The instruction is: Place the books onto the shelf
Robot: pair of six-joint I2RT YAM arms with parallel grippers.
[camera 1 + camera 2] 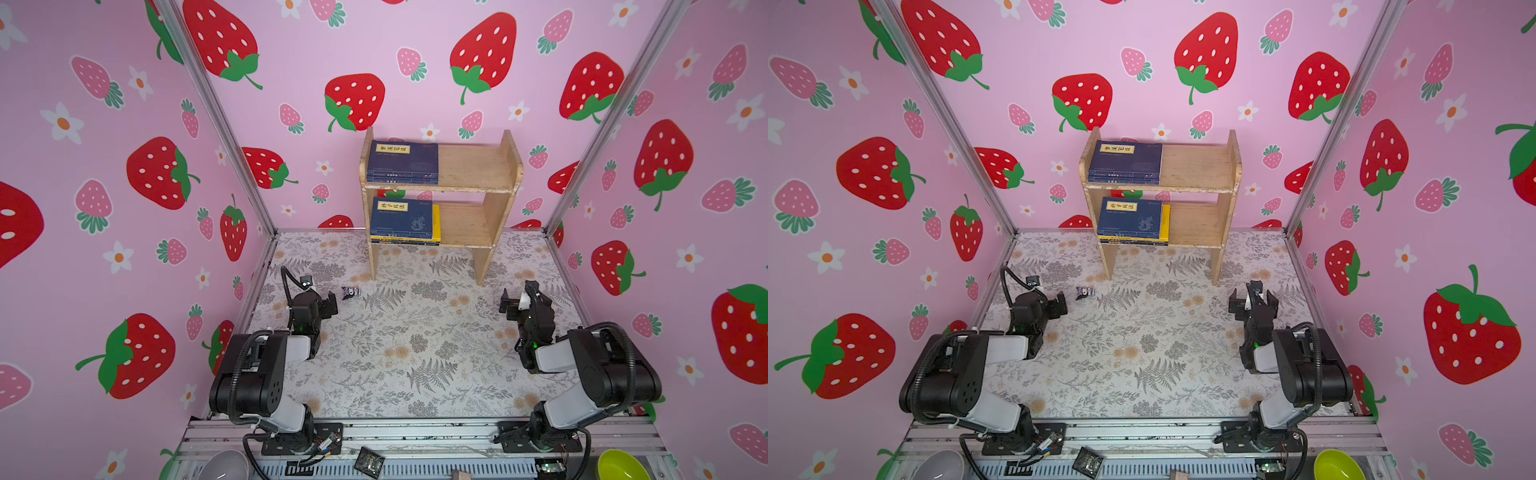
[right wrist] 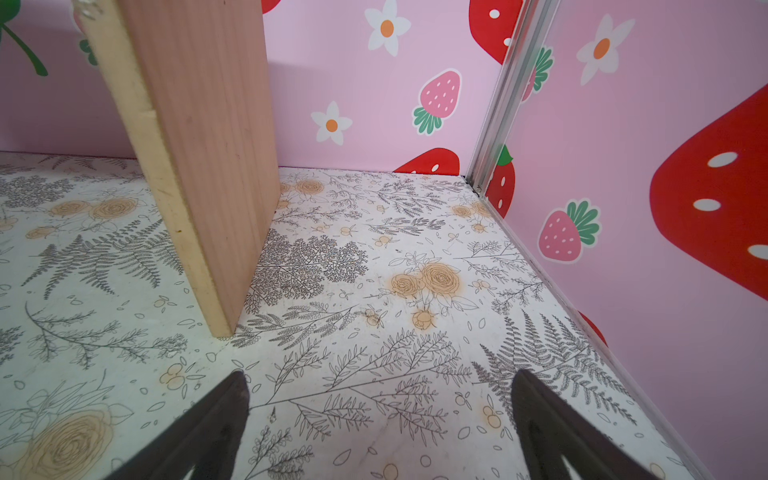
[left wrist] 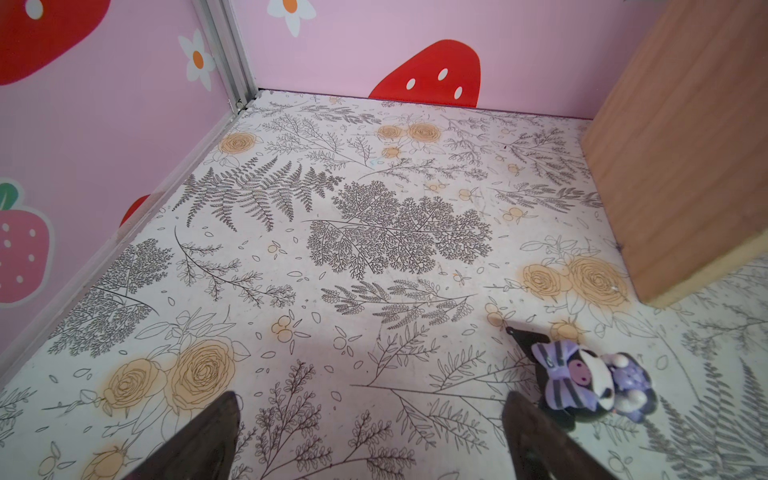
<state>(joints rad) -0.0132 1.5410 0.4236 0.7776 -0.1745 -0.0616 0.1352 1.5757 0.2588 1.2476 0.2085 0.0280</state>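
Both top views are showing the whole shelf (image 1: 478,166), pale unpainted wood with rounded side panels, standing at the far middle of the table (image 1: 415,353). The books (image 1: 402,162) are lying flat in two stacks at the left end of its tiers. Navy covers with yellow title labels are lying on the upper tier, and on the lower tier a navy cover is lying over a yellow one that is peeking out on the right. Each wrist view is catching only one plain, straight-grained leg of the shelf and no books. The left wrist view alone is giving detail of the figurine (image 3: 590,382), glossy purple and black with a striped bow, lying just beside one finger of the left gripper (image 3: 374,415); whether they are touching is unclear. That gripper is hanging spread wide over the fern-and-rose printed surface, holding nothing. The right gripper (image 2: 379,382) is likewise gaping and empty, near the shelf's right leg. Pink strawberry-print walls (image 1: 124,166) are closing in three sides. A green bowl (image 1: 621,465) and a grey bowl (image 1: 226,467) are sitting past the near rail.
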